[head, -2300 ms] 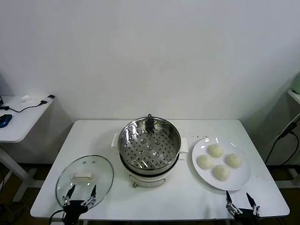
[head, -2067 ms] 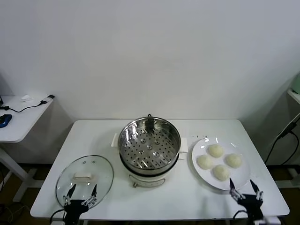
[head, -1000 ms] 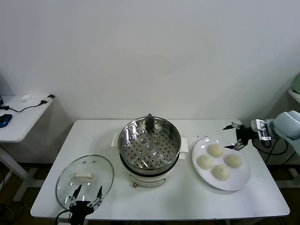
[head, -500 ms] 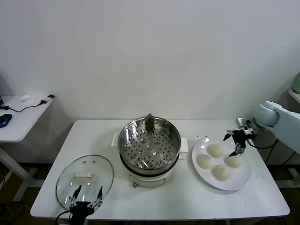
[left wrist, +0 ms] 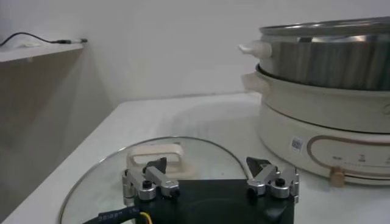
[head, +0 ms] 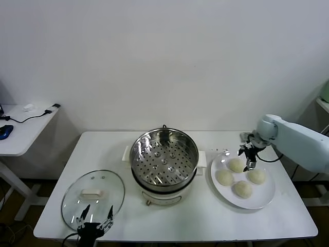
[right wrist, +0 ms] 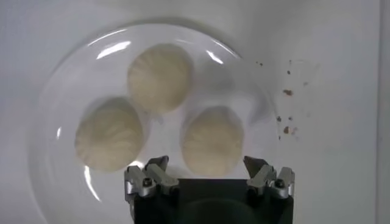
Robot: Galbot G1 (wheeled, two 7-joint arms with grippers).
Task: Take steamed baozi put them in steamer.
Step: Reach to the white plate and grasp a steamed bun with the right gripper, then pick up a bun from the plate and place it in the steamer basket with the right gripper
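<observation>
right gripper lowered, jaws apart, left gripper seemingly parked

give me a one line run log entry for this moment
right gripper: open, above baozi on plate | left gripper: open, parked by glass lid | steamer: empty

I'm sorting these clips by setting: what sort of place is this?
Probably a lab test bench staged as a kitchen: a steamer and a plate of baozi on a white table, bare wall, cabled side desk.

On my feed: a white desk against a plain wall, carrying a round glass lid with a white handle near its front-left corner and a white plate toward its right side.
</observation>
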